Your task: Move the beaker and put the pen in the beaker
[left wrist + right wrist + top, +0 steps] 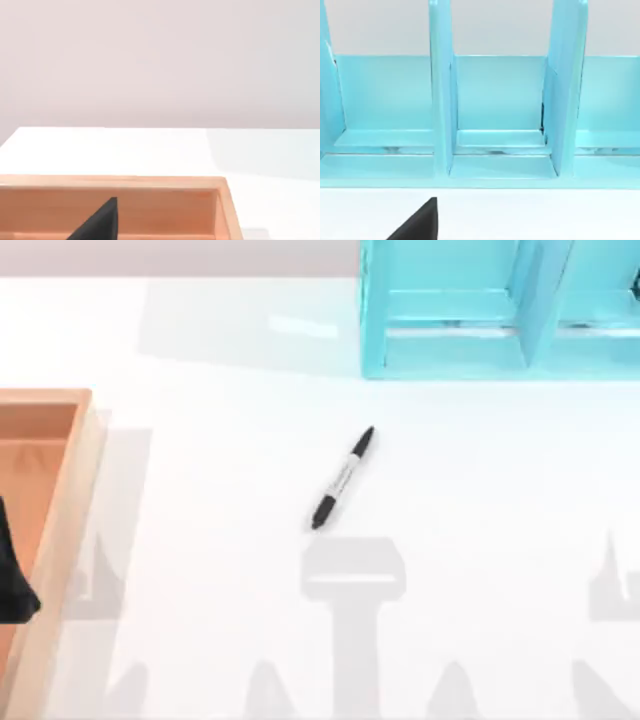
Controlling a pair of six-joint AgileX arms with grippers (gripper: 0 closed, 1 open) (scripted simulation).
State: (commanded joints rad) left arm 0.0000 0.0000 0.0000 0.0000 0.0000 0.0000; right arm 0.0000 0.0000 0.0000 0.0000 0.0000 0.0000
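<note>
Pen [343, 478]: lying flat mid-table, cap toward 1 o'clock, untouched. Wooden tray [70, 500]: at 9 o'clock. Blue rack [450, 340]: at 1 o'clock. Pincer openings: cannot tell. Risk: the round pen could roll away under an off-centre pinch.

The pen [343, 478] is showing a black cap and a black end, with a grey-white barrel between them carrying a line of small dark print. The table [480, 540] is appearing plain white, crossed by soft grey shadows. The wooden tray [62, 540] is glowing a light orange-tan, paler along its rim. The divided rack [450, 340] is showing a uniform bright turquoise. A black shape [12, 580] is sitting dark against the tray's orange floor.
</note>
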